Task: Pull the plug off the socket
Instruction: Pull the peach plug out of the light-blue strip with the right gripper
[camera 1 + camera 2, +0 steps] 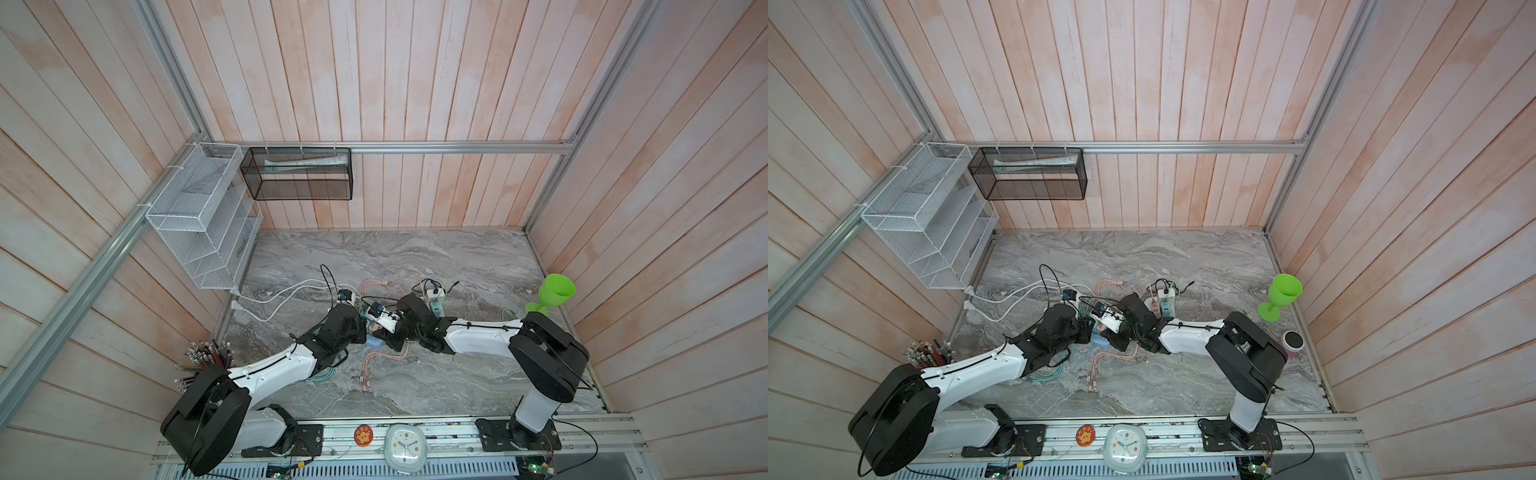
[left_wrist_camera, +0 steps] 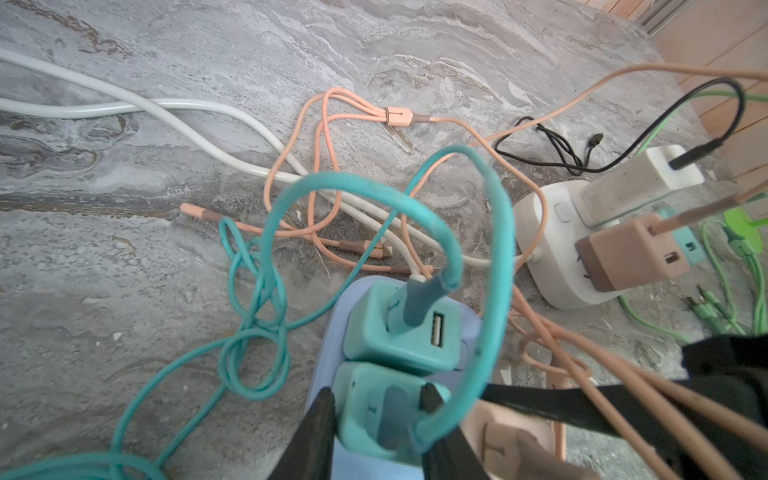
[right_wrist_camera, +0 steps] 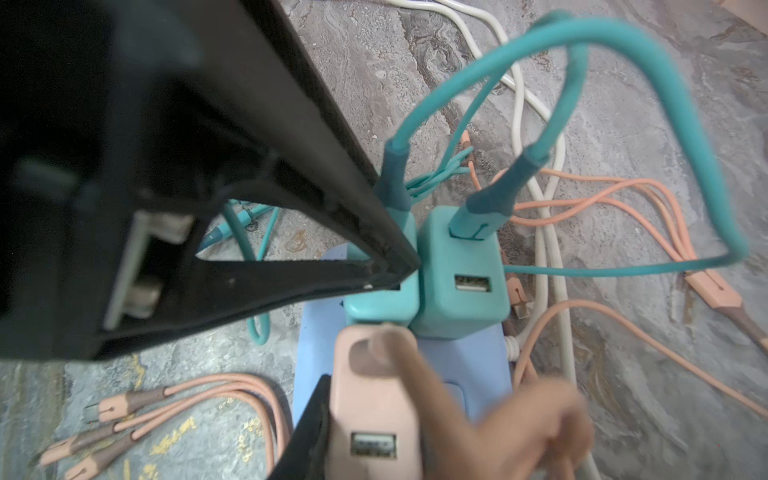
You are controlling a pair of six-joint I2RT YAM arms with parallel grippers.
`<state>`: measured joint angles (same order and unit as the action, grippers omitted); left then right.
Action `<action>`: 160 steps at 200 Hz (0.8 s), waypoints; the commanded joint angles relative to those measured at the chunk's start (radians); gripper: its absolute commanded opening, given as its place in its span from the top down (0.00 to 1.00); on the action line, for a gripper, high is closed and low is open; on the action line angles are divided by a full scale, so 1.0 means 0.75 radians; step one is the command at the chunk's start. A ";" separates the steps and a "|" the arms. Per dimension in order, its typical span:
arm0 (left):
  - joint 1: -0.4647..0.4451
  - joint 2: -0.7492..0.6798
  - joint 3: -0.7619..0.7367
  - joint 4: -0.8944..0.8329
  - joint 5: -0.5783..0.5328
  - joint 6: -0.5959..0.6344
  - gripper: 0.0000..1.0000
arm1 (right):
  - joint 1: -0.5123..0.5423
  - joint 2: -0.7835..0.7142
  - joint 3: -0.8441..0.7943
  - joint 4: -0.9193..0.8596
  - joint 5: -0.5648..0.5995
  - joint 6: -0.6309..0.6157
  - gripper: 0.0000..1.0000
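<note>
My left gripper [image 2: 377, 395] sat narrow, clamped across the flat sides of the near teal charger [image 2: 365, 419]. It stood plugged upright in the blue power strip [image 3: 482, 365] mid-table, w/ a 2nd teal charger [image 2: 399, 332] touching it, while my right gripper [image 3: 372, 399] looked closed on the pink charger [image 3: 374, 449] just beside, same strip. I judged the plug light, rigid, smooth plastic w/ prongs prob. tight, so grip low on the body, not the soft teal cable [image 2: 494, 232], & pull straight. Obstacles were that cable looping over the plug, pink cables [image 2: 623, 415] draped across, and the light strip, likely to lift.
</note>
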<state>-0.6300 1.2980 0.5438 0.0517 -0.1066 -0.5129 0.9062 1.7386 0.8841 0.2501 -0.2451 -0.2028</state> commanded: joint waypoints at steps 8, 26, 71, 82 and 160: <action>0.041 0.081 -0.056 -0.174 0.034 -0.012 0.65 | 0.045 -0.088 -0.027 0.022 -0.019 0.005 1.00; 0.046 0.081 -0.050 -0.179 0.030 -0.012 0.65 | 0.051 -0.101 -0.055 0.066 -0.005 0.012 1.00; 0.048 0.074 -0.050 -0.188 0.000 0.002 0.67 | 0.015 -0.067 -0.024 0.112 -0.186 0.173 1.00; 0.045 0.057 -0.054 -0.191 -0.016 0.008 0.67 | 0.011 -0.044 -0.007 0.110 -0.219 0.200 1.00; 0.009 0.109 -0.020 -0.215 -0.066 0.004 0.67 | 0.056 0.021 0.070 0.004 -0.058 0.128 1.00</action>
<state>-0.6212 1.3117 0.5529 0.0570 -0.1020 -0.4973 0.8970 1.7470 0.8883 0.2695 -0.2516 -0.0910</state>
